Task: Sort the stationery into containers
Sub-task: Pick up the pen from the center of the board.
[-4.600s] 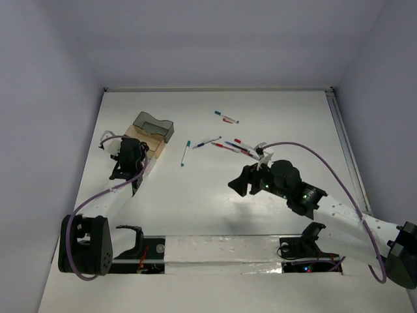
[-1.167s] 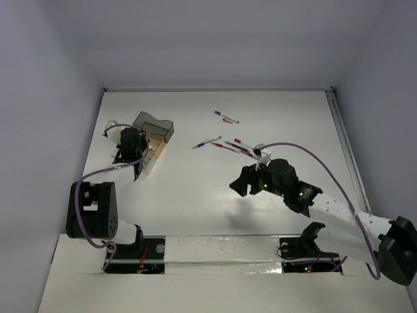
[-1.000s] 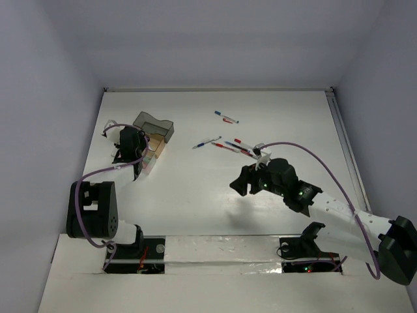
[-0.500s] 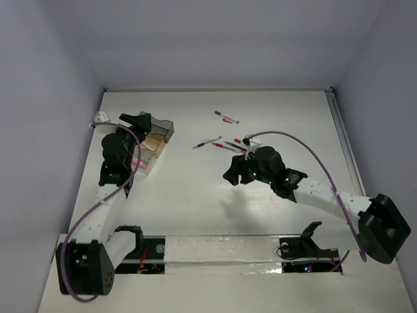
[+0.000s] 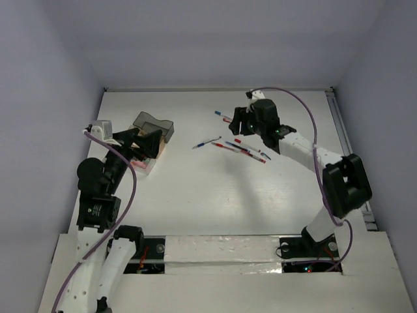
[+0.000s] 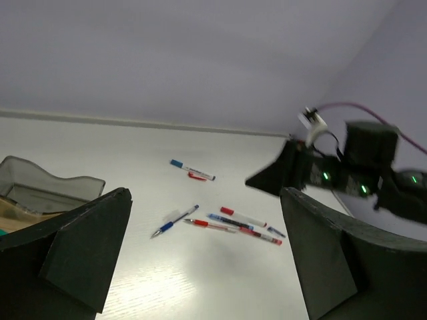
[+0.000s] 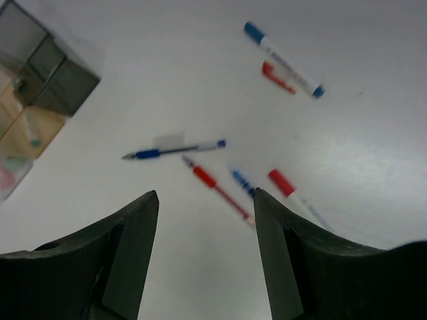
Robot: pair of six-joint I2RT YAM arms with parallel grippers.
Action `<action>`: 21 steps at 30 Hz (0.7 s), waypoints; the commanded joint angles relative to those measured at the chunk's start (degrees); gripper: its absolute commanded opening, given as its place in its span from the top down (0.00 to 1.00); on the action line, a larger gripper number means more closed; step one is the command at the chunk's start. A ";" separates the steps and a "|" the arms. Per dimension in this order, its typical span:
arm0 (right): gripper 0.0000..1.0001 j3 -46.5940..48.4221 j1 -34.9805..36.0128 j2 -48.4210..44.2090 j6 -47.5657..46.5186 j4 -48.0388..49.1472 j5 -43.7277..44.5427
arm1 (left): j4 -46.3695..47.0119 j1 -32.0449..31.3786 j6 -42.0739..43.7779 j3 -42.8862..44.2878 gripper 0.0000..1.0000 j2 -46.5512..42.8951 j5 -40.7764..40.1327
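Observation:
Several pens lie loose on the white table: a blue pen, a red pen, a red-capped marker and a blue-capped marker with a small red piece beside it. The containers stand at far left: a smoky grey tray and clear tan trays. My left gripper is raised beside the trays, jaws wide open and empty. My right gripper hovers over the pens, open with nothing between its fingers.
The back wall edge runs just behind the markers. A purple cable loops along the right arm. The table's right rail borders that side.
My left gripper lifted away from the trays and opened wide. My right arm swung from the table's middle to the far side, over the pens. The teal-capped pen is gone from the table.

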 commanded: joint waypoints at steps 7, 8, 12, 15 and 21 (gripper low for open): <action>0.45 28.86 -3.62 20.50 -15.86 -11.62 -7.43 | -7.22 -11.87 10.12 -1.03 0.07 -3.62 -8.14; 0.46 30.79 -3.62 22.17 -16.31 -12.85 -7.34 | -7.74 -12.41 10.29 -1.03 0.07 -3.62 -9.19; 0.47 41.95 -4.15 30.96 -18.59 -16.72 -5.94 | -8.27 -14.17 10.82 -0.77 0.07 -4.58 -10.69; 0.48 49.69 -4.68 37.20 -19.12 -18.74 -6.81 | -8.01 -15.58 10.91 -0.94 0.07 -4.93 -10.69; 0.42 62.79 -4.68 48.02 -19.83 -22.70 -7.26 | -8.10 -16.63 11.00 -0.94 0.07 -4.76 -10.95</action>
